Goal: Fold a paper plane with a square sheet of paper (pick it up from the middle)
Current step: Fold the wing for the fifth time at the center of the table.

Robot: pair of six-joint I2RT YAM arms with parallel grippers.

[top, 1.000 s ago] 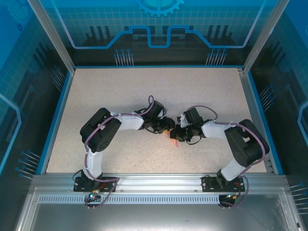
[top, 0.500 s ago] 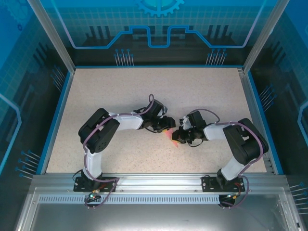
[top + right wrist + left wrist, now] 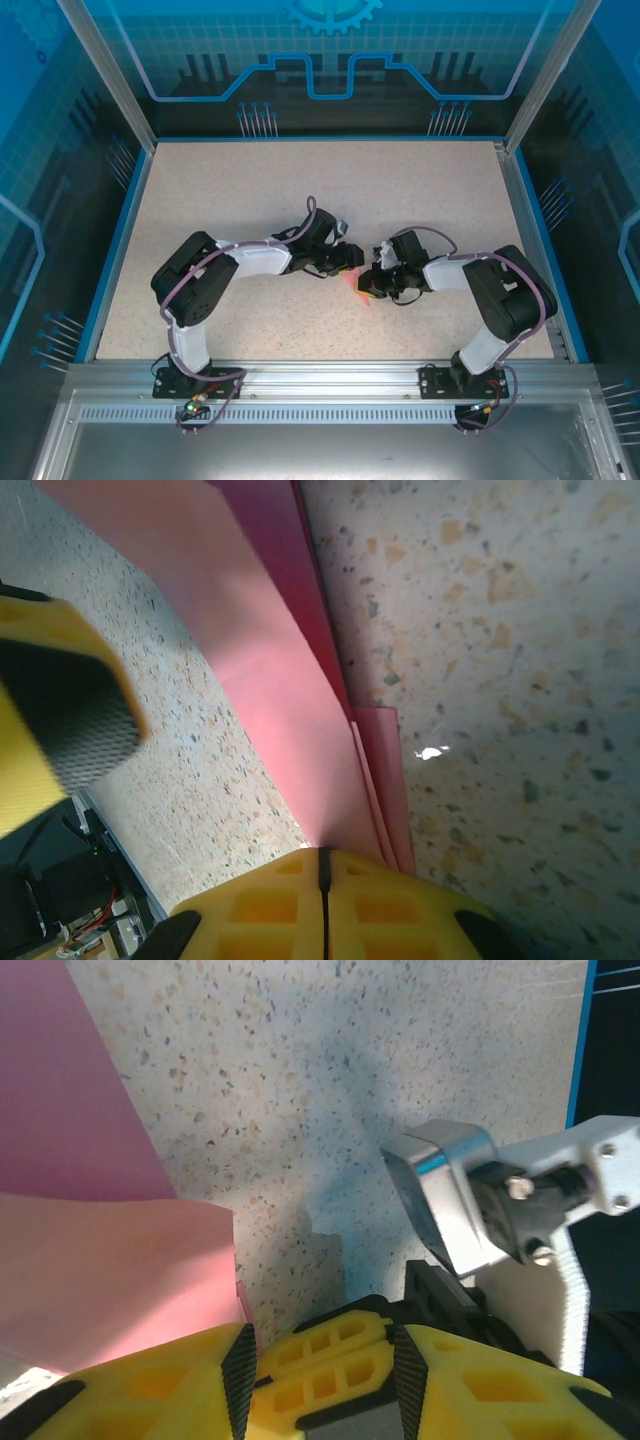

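Left arm [image 3: 250,260] has stretched flatter; right fingers [image 3: 400,920] pinch the paper [image 3: 270,670].

Tight squeeze where the left tool [image 3: 349,262] and right tool [image 3: 369,284] sit nose to nose over the pink paper [image 3: 361,296]; far counter [image 3: 300,185] is wide open.

speckled beige tabletop [image 3: 250,180], blue rim [image 3: 118,250], aluminium rail [image 3: 320,372] at near edge.
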